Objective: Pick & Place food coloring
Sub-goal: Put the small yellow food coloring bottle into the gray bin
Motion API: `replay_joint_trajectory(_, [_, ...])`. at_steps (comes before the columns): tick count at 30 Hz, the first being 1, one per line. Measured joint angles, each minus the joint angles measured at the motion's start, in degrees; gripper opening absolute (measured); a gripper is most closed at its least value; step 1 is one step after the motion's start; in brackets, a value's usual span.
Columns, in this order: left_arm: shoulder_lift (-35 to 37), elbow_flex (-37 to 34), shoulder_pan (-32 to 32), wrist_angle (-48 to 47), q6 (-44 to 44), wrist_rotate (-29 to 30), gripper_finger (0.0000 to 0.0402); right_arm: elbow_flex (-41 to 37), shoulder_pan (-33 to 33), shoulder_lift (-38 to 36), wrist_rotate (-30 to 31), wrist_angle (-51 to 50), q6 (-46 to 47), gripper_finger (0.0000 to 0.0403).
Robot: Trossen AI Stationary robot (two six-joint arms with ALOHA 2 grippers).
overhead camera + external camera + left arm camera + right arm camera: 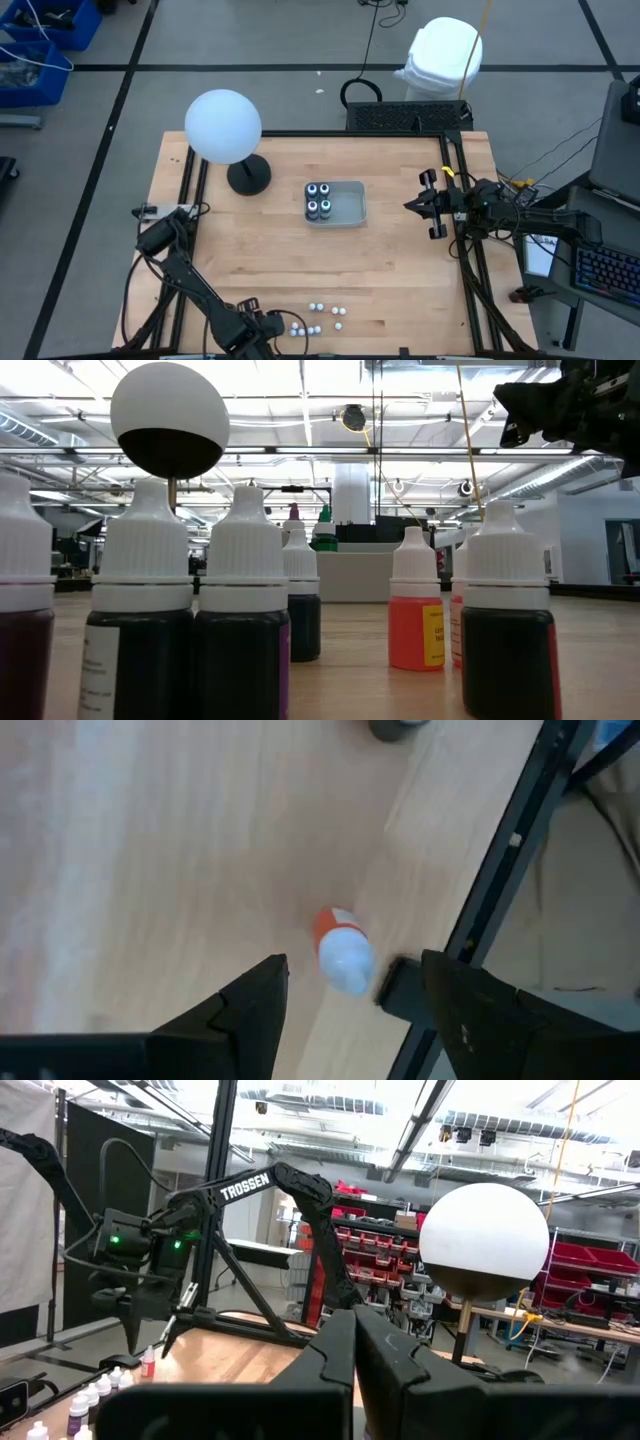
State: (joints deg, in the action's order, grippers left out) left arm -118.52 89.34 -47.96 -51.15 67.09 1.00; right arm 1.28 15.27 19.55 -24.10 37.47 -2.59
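Observation:
Several small white-capped food coloring bottles (318,318) stand on their bases near the table's near edge; the low view shows them close up (240,610). One orange bottle (340,948) stands upright by the table's edge rail. My left gripper (332,982) hangs just above it, pointing down, open, a finger on either side, touching nothing; the left wrist view shows the gripper (145,1330) over the bottle (148,1363). Several dark jars (318,200) sit in the grey tray (350,205). My right gripper (412,205) waits shut at the right edge, above the table.
A white globe lamp (223,125) on a black round base (248,176) stands at the far left. A black frame rail (500,870) runs close beside the orange bottle. Bare wood lies between the tray and the bottles.

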Motion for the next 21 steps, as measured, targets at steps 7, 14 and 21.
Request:
replay_joint_trajectory(7, [0.0,-1.1,-0.1,1.9,0.1,-0.5,0.0234,0.0,0.0,0.0,0.0,0.0,0.0,0.0000])
replay_joint_trajectory(14, [0.0,-1.1,0.0,1.9,0.0,-0.3,0.0234,0.0,0.0,0.0,0.0,0.0,0.0,0.0000])
replay_joint_trajectory(21, [0.0,-1.1,0.1,1.9,0.1,1.0,0.0234,0.0,0.0,0.0,0.0,0.0,0.0,0.0000])
